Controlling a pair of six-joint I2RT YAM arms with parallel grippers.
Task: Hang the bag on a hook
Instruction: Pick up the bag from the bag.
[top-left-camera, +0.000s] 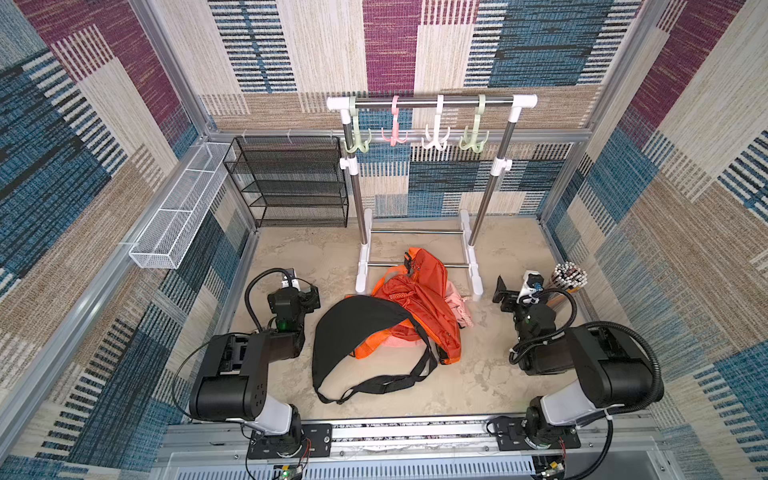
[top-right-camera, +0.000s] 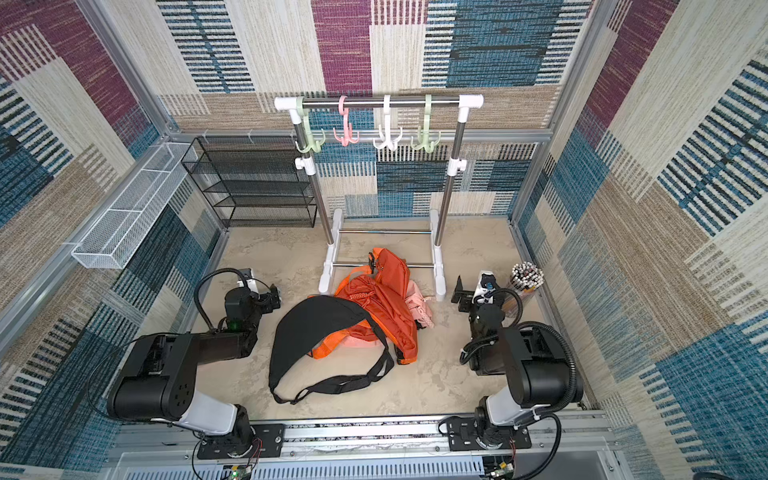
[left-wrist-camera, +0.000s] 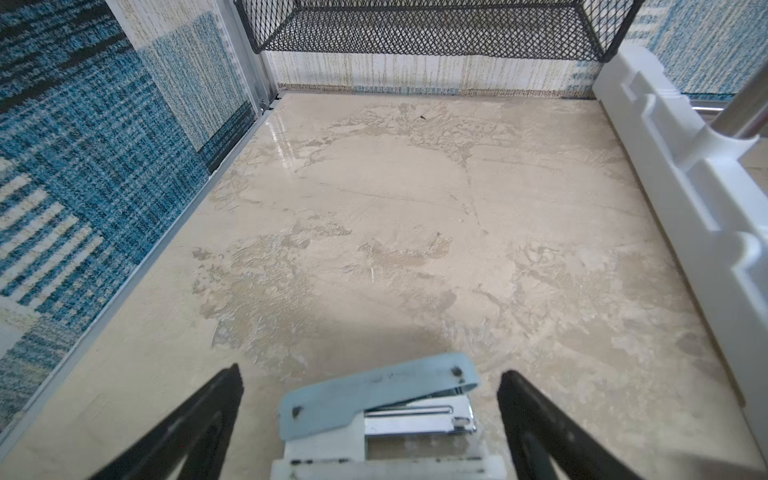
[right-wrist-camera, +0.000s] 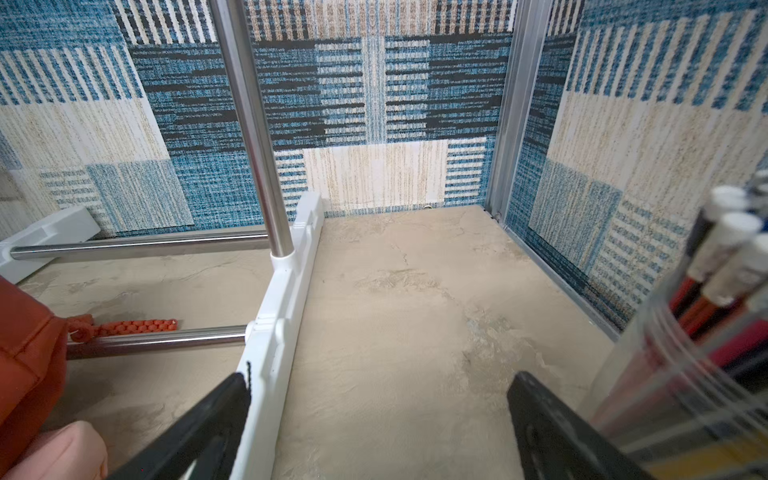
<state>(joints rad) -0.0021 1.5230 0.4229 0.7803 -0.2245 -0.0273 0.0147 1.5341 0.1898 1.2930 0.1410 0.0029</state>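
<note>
No legible text, label, brand, number or sign is showing on anything in any of the views.

A black mesh shelf unit (top-left-camera: 291, 183) hangs on the back wall at 11 o'clock from the floor's middle. A white wire basket (top-left-camera: 174, 224) with 3 compartments hangs on the side wall at 10 o'clock. A clear cup of pencils (top-left-camera: 567, 282) stands at 3 o'clock. A pale blue stapler (left-wrist-camera: 378, 411) lies at 9 o'clock on the beige floor (top-left-camera: 478, 374).
</note>
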